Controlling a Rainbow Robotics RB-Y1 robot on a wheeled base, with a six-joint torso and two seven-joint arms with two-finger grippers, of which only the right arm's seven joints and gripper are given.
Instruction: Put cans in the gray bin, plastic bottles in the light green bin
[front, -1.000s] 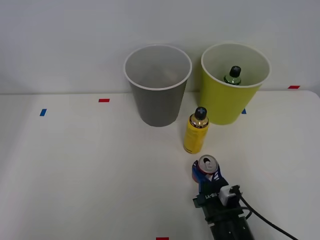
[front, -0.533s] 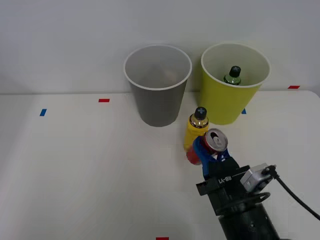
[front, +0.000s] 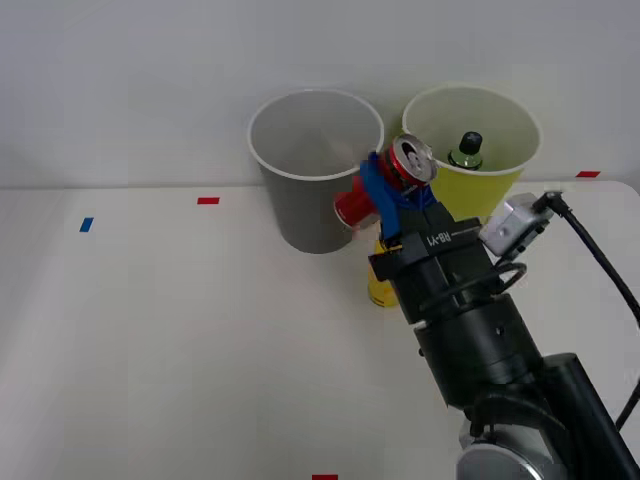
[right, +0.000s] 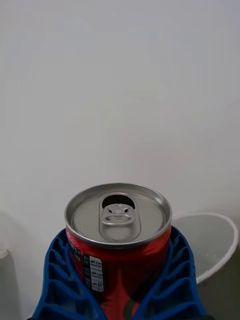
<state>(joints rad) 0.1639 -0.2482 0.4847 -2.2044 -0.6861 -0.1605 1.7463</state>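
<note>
My right gripper (front: 385, 190) is shut on the red can (front: 410, 160), holding it tilted in the air. In the front view the can overlaps the right side of the gray bin (front: 300, 200), just below its rim. The light green bin (front: 500, 185) stands right of the gray one and holds a dark green plastic bottle (front: 465, 150) with a black cap. In the right wrist view the can (right: 117, 235) shows its silver top and pull tab, and blue ribbed fingers (right: 57, 280) hug both its sides.
A yellow bottle (front: 377, 285) stands on the table in front of the two bins, mostly hidden behind my wrist. Small red tape marks (front: 208, 200) and a blue tape mark (front: 86, 224) dot the white table. A bin's white rim (right: 212, 245) shows beyond the can.
My right gripper has lifted the red can off the table and carried it up and back, past the yellow bottle, to the level of the gray bin's rim. The can now tilts.
</note>
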